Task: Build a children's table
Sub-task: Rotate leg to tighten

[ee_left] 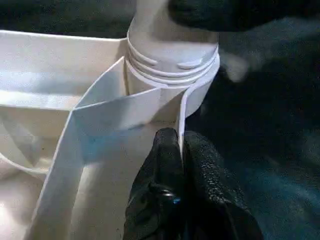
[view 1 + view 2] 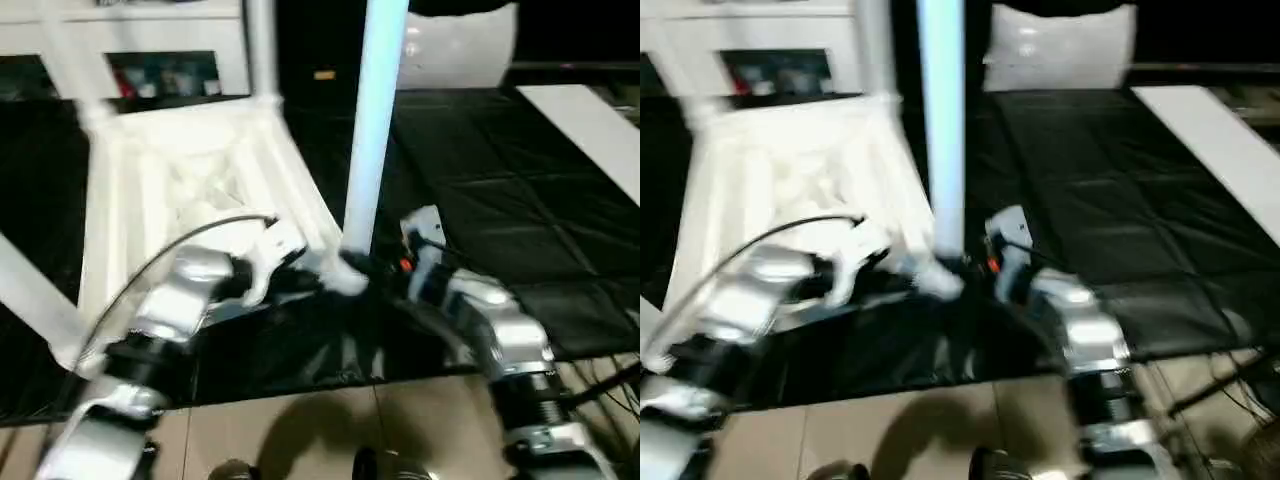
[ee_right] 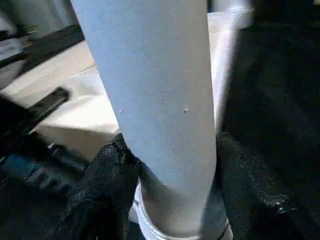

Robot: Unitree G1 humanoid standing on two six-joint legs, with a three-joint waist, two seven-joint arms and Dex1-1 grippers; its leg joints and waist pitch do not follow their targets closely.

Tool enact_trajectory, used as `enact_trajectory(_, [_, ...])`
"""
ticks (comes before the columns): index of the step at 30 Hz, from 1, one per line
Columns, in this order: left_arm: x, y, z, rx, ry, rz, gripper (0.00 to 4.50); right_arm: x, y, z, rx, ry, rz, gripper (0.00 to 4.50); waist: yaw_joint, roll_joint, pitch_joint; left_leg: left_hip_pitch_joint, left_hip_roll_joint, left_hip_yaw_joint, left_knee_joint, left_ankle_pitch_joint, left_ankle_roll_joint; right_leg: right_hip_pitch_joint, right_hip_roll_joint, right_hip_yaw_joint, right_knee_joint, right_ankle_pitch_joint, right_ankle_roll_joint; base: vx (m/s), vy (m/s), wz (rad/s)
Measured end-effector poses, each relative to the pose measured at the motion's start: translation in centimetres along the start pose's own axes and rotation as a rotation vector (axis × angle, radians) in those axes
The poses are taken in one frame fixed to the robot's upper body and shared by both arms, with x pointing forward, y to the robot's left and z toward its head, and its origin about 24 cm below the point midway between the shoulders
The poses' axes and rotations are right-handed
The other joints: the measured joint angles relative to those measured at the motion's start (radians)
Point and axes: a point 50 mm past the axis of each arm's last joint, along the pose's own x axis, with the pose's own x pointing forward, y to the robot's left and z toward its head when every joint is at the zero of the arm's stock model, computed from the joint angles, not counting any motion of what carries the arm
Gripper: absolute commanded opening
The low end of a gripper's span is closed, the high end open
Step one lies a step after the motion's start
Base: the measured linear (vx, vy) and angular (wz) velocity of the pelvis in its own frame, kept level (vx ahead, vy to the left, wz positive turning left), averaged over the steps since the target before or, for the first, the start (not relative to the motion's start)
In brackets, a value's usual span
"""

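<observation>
The white table top lies upside down on the black mat, ribbed underside up. One white leg stands upright in the near right corner socket. My right gripper is shut on this leg just above the socket, with a finger on each side of the tube. My left gripper is shut on the thin rim of the table top beside the same socket. More legs rise from the far corners, one at the back, and another leg slants at the left.
A black mat covers the work surface. A white cabinet with shelves stands behind the table top. A white board lies at the far right. Tiled floor runs along the near edge, and cables lie at the lower right.
</observation>
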Motion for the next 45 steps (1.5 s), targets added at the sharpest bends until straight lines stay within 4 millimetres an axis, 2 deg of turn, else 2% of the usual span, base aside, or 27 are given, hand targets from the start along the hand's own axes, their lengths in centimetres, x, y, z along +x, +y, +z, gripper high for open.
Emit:
enact_trajectory(1, [0.3,0.0,0.2,-0.012,-0.004,0.025,0.00,0.3,0.1,0.0,0.010,-0.010,-0.046,2.05,-0.004,0.002,0.001,0.001,0.000,-0.001,-0.001,0.000,0.000,0.004,0.000,-0.004,-0.007,0.000,0.000,0.000,0.000,0.00])
enact_trajectory(3, [1.2,-0.1,0.5,-0.034,-0.018,0.098,0.00,1.1,0.2,0.1,0.017,-0.023,-0.151,2.04,-0.018,0.011,0.006,0.005,0.001,-0.005,-0.003,0.000,0.001,0.018,-0.004,-0.020,-0.027,0.000,0.000,-0.005,0.026,-0.02])
enact_trajectory(5, [1.9,-0.2,0.9,-0.052,-0.025,0.172,0.00,2.1,0.5,0.4,0.015,-0.038,-0.252,2.04,-0.033,0.019,0.010,0.007,0.002,-0.008,-0.004,-0.001,0.002,0.026,-0.005,-0.025,-0.037,-0.001,0.001,-0.012,0.052,-0.06])
enact_trajectory(7, [2.4,-0.5,1.1,-0.063,-0.029,0.194,0.00,2.4,0.5,0.4,0.016,-0.046,-0.296,2.04,-0.038,0.019,0.010,0.010,-0.001,-0.007,-0.004,-0.001,0.002,0.027,-0.005,-0.018,-0.033,-0.001,0.001,0.000,0.000,0.00])
enact_trajectory(8, [2.5,-0.6,1.1,-0.068,-0.031,0.199,0.00,2.4,0.5,0.4,0.015,-0.048,-0.304,2.55,-0.039,0.018,0.011,0.016,-0.003,-0.005,-0.008,-0.002,0.003,0.028,-0.006,-0.016,-0.033,-0.001,0.001,0.000,0.000,0.00])
enact_trajectory(9, [2.5,-0.6,1.2,-0.068,-0.032,0.199,0.00,2.3,0.5,0.4,0.011,-0.052,-0.305,2.67,-0.038,0.018,0.011,0.018,-0.004,-0.005,-0.011,-0.002,0.003,0.028,-0.008,-0.022,-0.034,-0.001,0.002,0.051,-0.002,-0.05])
enact_trajectory(11, [2.4,-0.6,1.3,-0.060,-0.035,0.203,0.00,2.3,0.8,0.5,0.010,-0.081,-0.295,2.74,-0.036,0.017,0.011,0.016,-0.003,-0.006,-0.015,-0.002,0.003,0.027,-0.009,-0.027,-0.035,-0.001,0.002,0.000,0.000,0.00])
enact_trajectory(13, [2.2,-0.4,1.4,-0.043,-0.033,0.202,0.00,2.0,0.9,0.4,0.011,-0.104,-0.275,3.05,-0.036,0.018,0.011,0.015,-0.003,-0.005,-0.018,-0.002,0.003,0.025,-0.009,-0.025,-0.033,-0.001,0.002,0.000,0.000,0.00])
enact_trajectory(14, [2.1,-0.4,1.5,-0.034,-0.033,0.194,0.00,1.7,0.9,0.4,0.008,-0.116,-0.260,3.13,-0.036,0.018,0.010,0.009,-0.003,-0.005,-0.019,-0.002,0.003,0.023,-0.009,-0.024,-0.031,-0.001,0.002,0.000,0.000,0.00])
enact_trajectory(16, [1.8,-0.3,1.6,-0.018,-0.035,0.188,0.00,1.5,0.8,0.5,-0.004,-0.129,-0.226,3.25,-0.035,0.015,0.009,0.004,-0.005,-0.002,-0.017,-0.002,0.002,0.013,-0.009,-0.016,-0.020,0.001,-0.001,0.000,0.000,0.00])
enact_trajectory(20, [0.6,0.1,1.3,0.038,-0.036,0.126,0.00,0.1,0.1,0.5,-0.072,-0.120,-0.071,3.63,-0.018,0.009,0.007,0.002,-0.011,0.003,-0.015,-0.005,0.000,-0.004,-0.006,0.007,0.007,0.025,-0.004,0.000,0.000,0.00])
enact_trajectory(21, [0.3,0.2,1.2,0.055,-0.033,0.114,0.00,-0.2,-0.2,0.6,-0.085,-0.114,-0.047,3.63,-0.012,0.009,0.007,0.001,-0.009,0.004,-0.017,-0.005,0.000,-0.007,-0.004,0.008,0.011,0.025,-0.004,0.034,-0.059,-0.02])
enact_trajectory(24, [-1.4,0.5,0.4,0.114,-0.009,0.031,0.00,-1.4,-0.5,0.7,-0.138,-0.075,0.114,4.03,0.004,0.009,0.007,0.000,0.000,0.004,-0.017,-0.002,0.005,-0.015,0.005,0.007,0.024,0.017,-0.014,0.023,-0.070,-0.03])
enact_trajectory(27, [-2.8,0.6,-0.3,0.173,0.012,-0.065,0.00,-2.3,-0.9,1.1,-0.178,-0.043,0.213,4.34,0.026,0.009,0.007,-0.001,0.000,0.004,-0.015,-0.002,0.004,-0.022,0.007,0.007,0.036,0.012,-0.019,-0.001,-0.035,-0.02])
enact_trajectory(30, [-3.8,0.6,-0.6,0.232,0.040,-0.157,0.00,-2.8,-0.8,1.7,-0.214,-0.023,0.366,4.34,0.045,0.008,0.006,0.000,0.001,0.004,-0.015,0.000,0.001,-0.021,0.007,0.008,0.037,0.009,-0.015,0.000,0.000,0.00])
enact_trajectory(34, [-4.6,0.4,-1.1,0.260,0.060,-0.261,0.00,-3.8,-0.5,1.7,-0.214,0.031,0.539,4.34,0.059,0.005,0.005,0.004,0.000,0.005,-0.009,-0.003,-0.004,-0.019,0.005,0.013,0.037,0.010,-0.014,0.000,0.000,0.00])
enact_trajectory(36, [-5.0,0.2,-1.3,0.269,0.072,-0.319,0.00,-4.2,-0.3,1.3,-0.199,0.083,0.629,4.08,0.067,0.002,0.003,0.003,0.000,0.007,-0.007,-0.003,-0.004,-0.019,0.003,0.013,0.037,0.010,-0.014,0.000,0.000,0.00])
enact_trajectory(38, [-5.3,0.0,-1.5,0.271,0.084,-0.378,0.00,-4.5,-0.2,1.3,-0.197,0.124,0.703,4.08,0.075,-0.003,0.001,0.002,-0.001,0.007,-0.005,-0.003,-0.005,-0.019,0.002,0.013,0.037,0.010,-0.014,0.000,0.000,0.00])
enact_trajectory(41, [-5.4,-0.2,-1.7,0.282,0.094,-0.436,0.00,-4.2,-0.1,1.5,-0.198,0.148,0.764,3.64,0.080,-0.009,-0.003,0.001,-0.001,0.009,-0.003,-0.003,-0.005,-0.019,0.001,0.013,0.037,0.010,-0.014,0.000,0.000,0.00])
enact_trajectory(45, [-5.5,-0.6,-1.9,0.299,0.105,-0.504,0.00,-4.0,0.1,1.4,-0.184,0.178,0.814,3.33,0.089,-0.013,-0.006,0.001,-0.001,0.009,-0.002,-0.003,-0.005,-0.017,0.000,0.013,0.037,0.010,-0.014,0.000,0.000,0.00])
